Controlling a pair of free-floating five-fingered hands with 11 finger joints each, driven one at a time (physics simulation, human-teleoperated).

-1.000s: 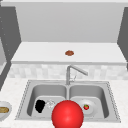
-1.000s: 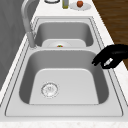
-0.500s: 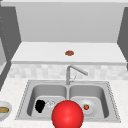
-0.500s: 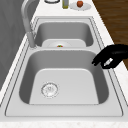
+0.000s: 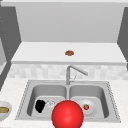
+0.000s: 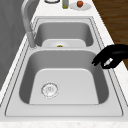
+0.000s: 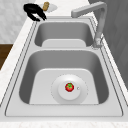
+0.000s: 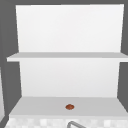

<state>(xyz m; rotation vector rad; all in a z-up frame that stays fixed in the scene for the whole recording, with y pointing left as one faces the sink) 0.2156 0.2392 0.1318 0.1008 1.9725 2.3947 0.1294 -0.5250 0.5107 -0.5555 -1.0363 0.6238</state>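
My left hand (image 5: 40, 105) hangs over the front of the left basin (image 5: 46, 91), with nothing in it. The left side view shows this hand (image 6: 110, 58) above the basin's front rim, its fingers loosely bent and pointing down. From the right side it is the hand (image 7: 35, 11) at the far end of the sink. A white plate (image 7: 57, 96) lies in the right basin with a small red fruit (image 7: 69, 87) on it. That fruit (image 5: 86, 107) also shows from the front. A big red ball (image 5: 67, 115) covers the sink's front middle.
The faucet (image 5: 72, 72) rises behind the divider, its spout turned right. A small brown thing (image 8: 69, 107) lies on the lower shelf. A bowl with bread (image 5: 3, 110) stands on the left counter. A plate with a fruit (image 6: 80, 3) and a bottle (image 6: 65, 3) stand on the right counter.
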